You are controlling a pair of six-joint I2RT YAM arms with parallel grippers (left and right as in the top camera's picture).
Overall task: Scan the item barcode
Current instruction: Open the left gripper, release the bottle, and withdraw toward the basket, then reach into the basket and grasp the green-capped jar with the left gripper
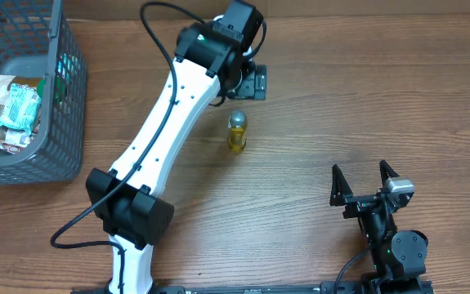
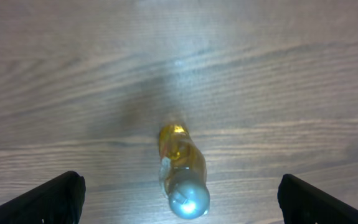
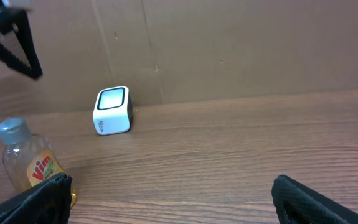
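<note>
Wood-grain table fills the shot, brown panel wall behind; grey basket far left; left gripper hangs near the bottle, jaws spread; right gripper spread too, well apart; bottle mid-table, upright, long axis vertical, cap up; white scanner by the wall.

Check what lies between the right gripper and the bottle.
Nothing: in the overhead view, only bare table separates the right gripper from the upright bottle.
</note>
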